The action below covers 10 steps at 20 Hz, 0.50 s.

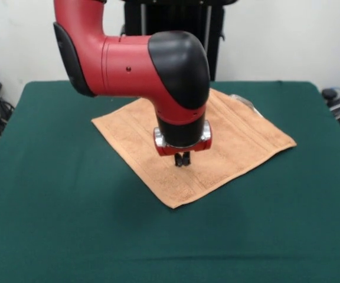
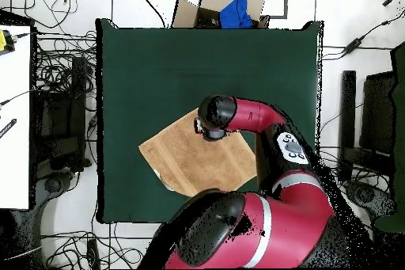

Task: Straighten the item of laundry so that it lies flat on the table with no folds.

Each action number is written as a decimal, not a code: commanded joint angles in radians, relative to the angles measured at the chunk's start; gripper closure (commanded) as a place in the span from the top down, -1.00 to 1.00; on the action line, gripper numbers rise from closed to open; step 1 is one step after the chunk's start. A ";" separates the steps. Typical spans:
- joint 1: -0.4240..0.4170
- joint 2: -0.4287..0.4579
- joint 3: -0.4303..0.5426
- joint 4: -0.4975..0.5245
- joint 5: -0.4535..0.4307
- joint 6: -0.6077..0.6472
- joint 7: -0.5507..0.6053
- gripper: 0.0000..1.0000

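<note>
My main worry from here is that I undo a job that looks nearly finished: the towel (image 1: pixel 229 138) already lies spread as a rough diamond on the table (image 1: pixel 58 194), with no fold I can make out, though the arm (image 1: pixel 134 59) hides part of its middle. The hand (image 1: pixel 182 158) sits low over the cloth, toward the corner nearest the front camera, its two dark fingertips drawn close together with nothing between them; whether they touch the pile I cannot tell. If I drag sideways at this height, I judge the terry loops would catch and ruck into a ridge, since the green felt-like surface probably grips the cloth. The towel is soft, orange-tan, with woven bands running parallel to its edges. Something pale pokes out at its far edge, perhaps a tag.
</note>
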 commanded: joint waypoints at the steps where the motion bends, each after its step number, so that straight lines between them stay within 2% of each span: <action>1: -0.083 0.173 0.053 -0.251 -0.189 -0.514 -0.012 -1.00; 10: -0.080 0.077 0.035 -0.193 -0.226 -0.427 0.043 -1.00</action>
